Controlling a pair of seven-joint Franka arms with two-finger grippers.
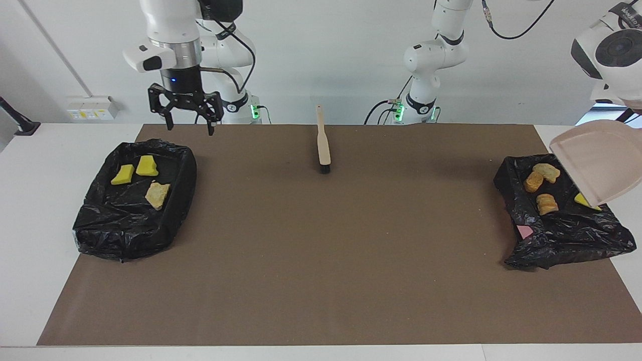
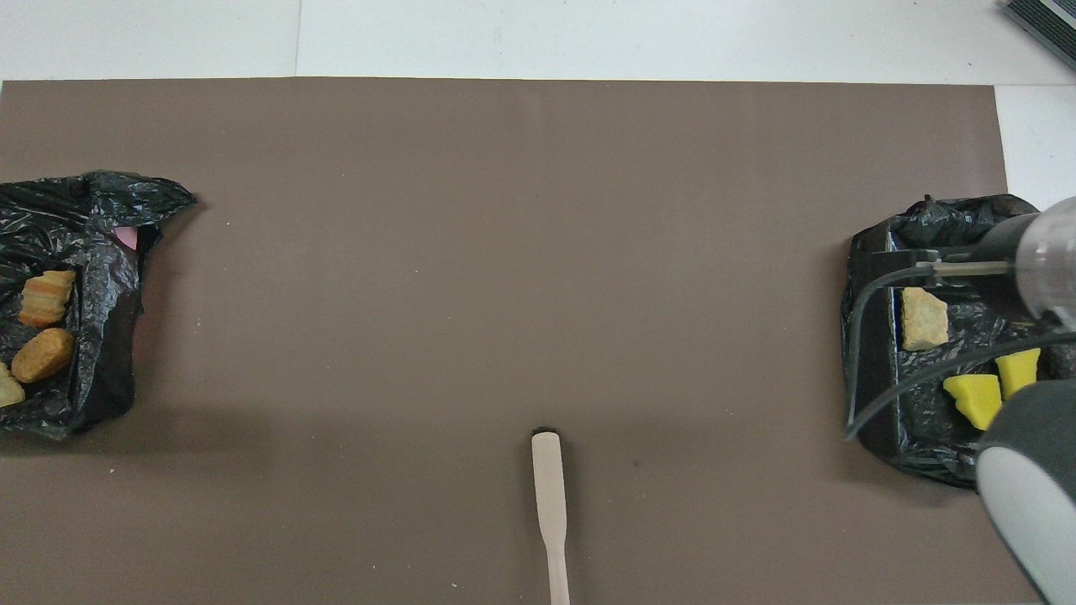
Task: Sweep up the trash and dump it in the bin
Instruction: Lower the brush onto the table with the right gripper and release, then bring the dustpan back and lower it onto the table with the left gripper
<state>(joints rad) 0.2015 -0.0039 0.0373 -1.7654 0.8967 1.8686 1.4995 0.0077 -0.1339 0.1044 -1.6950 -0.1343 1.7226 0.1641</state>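
Here's the left arm, up at its own end of the tabletop (image 1: 35,210), with the beige dustpan (image 1: 597,160) tipped steeply in the air over the black-lined bin (image 1: 567,245) there. The left end effector itself is cut off at the edge of my view, but it's clenched, and the dustpan hangs right under that wrist. All the trash is binned. In this bin lie three tan-brown lumps (image 1: 545,172), plus one yellow chunk (image 1: 584,201) peeking out just below the dustpan's lip.

Over at the right arm's end sits the second bin (image 1: 125,240), also lined in black, holding two yellow chunks (image 1: 123,174) side by side and one tan lump (image 1: 157,194) a little farther from the robots.

The right end effector (image 1: 184,118) hangs high, fingers spread wide, gripping nothing. It's over the brown mat's (image 1: 321,260) edge, close to the second bin.

The brush (image 1: 323,143) lies flat on the mat between the two arms, near the robots, dark bristles pointing down, nobody touching it.
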